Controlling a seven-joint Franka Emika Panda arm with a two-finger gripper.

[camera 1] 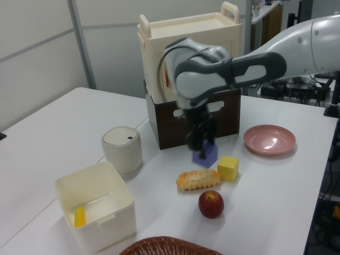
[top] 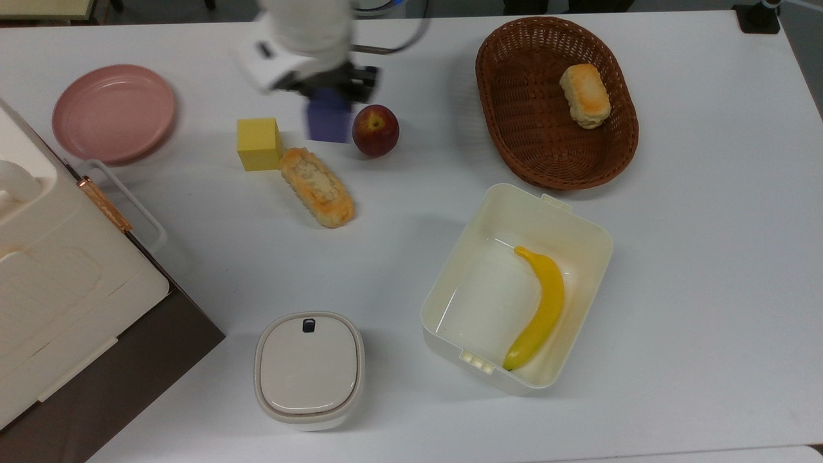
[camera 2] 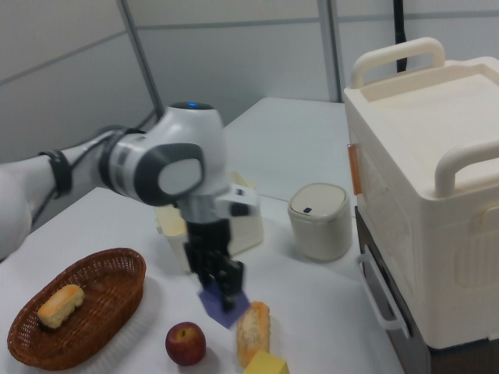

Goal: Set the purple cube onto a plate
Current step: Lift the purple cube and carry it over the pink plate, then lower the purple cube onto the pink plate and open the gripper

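- Purple cube (top: 328, 116), small, matte, plain-faced: looks light and stiff, flat sides giving easy purchase.
- Black two-finger gripper (camera 1: 202, 139) has its jaws clamped on opposite faces, cube aloft.
- Round pink plate (top: 113, 112) sits well apart.

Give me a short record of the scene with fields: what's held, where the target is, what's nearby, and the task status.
held: small blue-purple cube, gripped by the end effector, lifted off the white table
target: round pink plate, at the top view's left, bare
nearby: yellow cube, red apple, long bread roll
status: cube not yet on plate
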